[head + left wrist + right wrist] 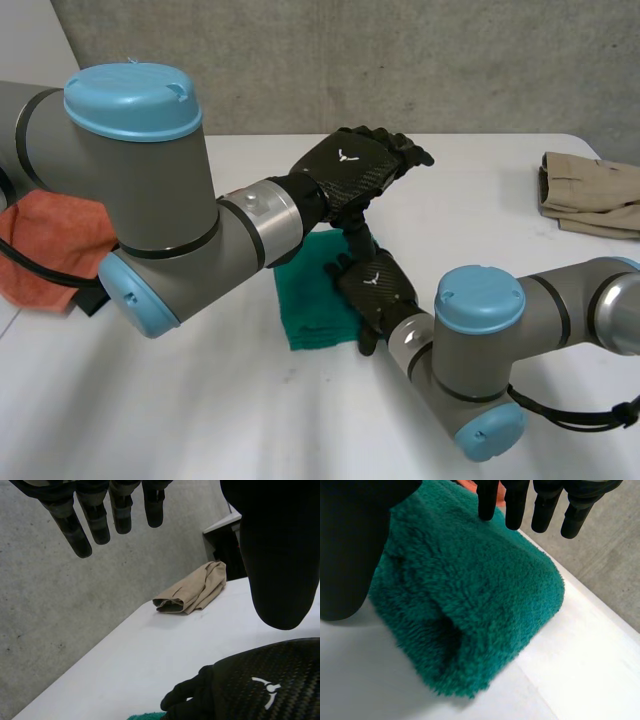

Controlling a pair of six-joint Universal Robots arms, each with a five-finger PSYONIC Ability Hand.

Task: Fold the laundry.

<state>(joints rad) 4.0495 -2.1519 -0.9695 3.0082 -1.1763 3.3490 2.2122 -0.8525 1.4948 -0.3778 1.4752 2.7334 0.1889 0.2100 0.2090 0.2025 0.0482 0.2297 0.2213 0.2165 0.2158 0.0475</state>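
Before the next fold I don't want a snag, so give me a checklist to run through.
1. Green towel folded double on the table: ok.
2. Right hand over the towel, fingers straight: ok.
3. Right hand touching the towel: cannot tell.
4. Left hand above the right hand, open, holding nothing: ok.
5. Beige garment and orange cloth apart from the towel: ok.

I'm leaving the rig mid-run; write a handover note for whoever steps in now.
Left hand: open, raised above the table, holding nothing.
Right hand: open, fingers straight over the green towel, thumb beside it.
Done: the green towel lies folded mid-table; the beige garment lies folded on the robot's right.
Left: the orange cloth on the robot's left, partly behind the left arm, looks unfolded.
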